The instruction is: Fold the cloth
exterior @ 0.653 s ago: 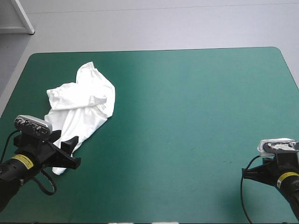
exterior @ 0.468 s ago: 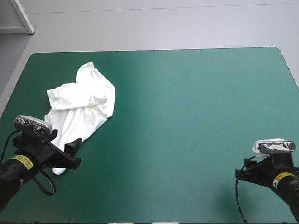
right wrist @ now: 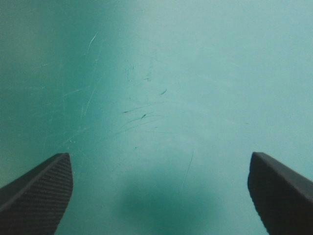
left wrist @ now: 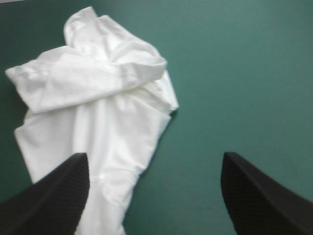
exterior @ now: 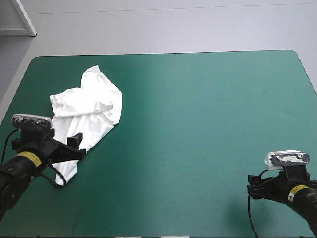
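Note:
The white T-shirt (exterior: 88, 110) lies as a crumpled heap on the left part of the teal-green cover, with a long strip trailing toward the near edge. My left gripper (exterior: 73, 146) hovers over that strip, open and holding nothing. In the left wrist view the T-shirt (left wrist: 102, 103) spreads ahead of the left gripper (left wrist: 154, 156); one finger (left wrist: 54, 196) is above the cloth, the other above bare cover. My right gripper (exterior: 255, 187) is far off at the near right corner. The right wrist view shows the right gripper (right wrist: 159, 155) open wide over bare, scratched cover.
The teal-green cover (exterior: 198, 109) stretches bare between the T-shirt and the right arm. The table's left edge runs close to the heap and to the left arm.
The left gripper has moved a little farther onto the shirt's trailing strip. The right arm has shifted slightly left and toward the near edge. The T-shirt has not moved.

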`<move>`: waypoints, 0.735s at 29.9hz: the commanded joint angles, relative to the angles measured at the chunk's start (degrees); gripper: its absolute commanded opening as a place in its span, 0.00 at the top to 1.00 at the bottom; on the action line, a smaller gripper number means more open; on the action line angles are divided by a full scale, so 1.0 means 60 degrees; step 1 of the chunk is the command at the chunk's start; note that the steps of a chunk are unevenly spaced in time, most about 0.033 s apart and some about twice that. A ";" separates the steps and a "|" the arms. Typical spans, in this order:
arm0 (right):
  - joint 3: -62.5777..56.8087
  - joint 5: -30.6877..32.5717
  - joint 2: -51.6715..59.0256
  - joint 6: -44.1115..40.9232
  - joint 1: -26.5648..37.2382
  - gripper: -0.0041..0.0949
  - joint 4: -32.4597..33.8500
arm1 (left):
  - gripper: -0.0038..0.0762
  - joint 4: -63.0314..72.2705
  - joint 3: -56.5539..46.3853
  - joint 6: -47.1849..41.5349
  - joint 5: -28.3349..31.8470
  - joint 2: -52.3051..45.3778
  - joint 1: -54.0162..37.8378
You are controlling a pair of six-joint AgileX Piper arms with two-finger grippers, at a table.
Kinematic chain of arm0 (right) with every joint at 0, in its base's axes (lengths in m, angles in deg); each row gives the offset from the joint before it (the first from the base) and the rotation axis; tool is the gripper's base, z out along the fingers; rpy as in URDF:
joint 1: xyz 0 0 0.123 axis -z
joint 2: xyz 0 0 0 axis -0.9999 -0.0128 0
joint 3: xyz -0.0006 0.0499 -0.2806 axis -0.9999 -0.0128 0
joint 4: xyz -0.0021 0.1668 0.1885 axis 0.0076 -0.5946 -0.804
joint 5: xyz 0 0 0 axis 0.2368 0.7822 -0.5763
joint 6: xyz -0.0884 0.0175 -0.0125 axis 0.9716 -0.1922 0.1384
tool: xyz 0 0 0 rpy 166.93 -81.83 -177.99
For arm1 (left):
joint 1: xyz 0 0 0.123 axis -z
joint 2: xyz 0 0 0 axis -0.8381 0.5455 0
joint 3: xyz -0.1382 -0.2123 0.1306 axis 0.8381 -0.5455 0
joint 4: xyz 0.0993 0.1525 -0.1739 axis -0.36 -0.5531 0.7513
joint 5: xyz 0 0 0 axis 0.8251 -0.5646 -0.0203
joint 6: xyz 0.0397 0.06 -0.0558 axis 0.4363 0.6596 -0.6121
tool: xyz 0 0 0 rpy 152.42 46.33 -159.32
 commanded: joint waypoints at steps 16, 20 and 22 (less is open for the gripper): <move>0.0335 -0.0059 0.0005 0.0389 0.0052 0.04 -0.0438 | 0.27 -0.0149 0.4163 -0.0841 0.2641 0.8928 -0.1947; 0.0335 -0.0099 0.0005 0.0389 0.0052 0.04 -0.0460 | 0.27 0.0436 0.4804 -0.0385 0.2660 0.9934 -0.2072; 0.0335 -0.0099 0.0005 0.0389 0.0052 0.04 -0.0460 | 0.27 0.0509 0.4915 -0.0371 0.2775 1.0223 -0.2072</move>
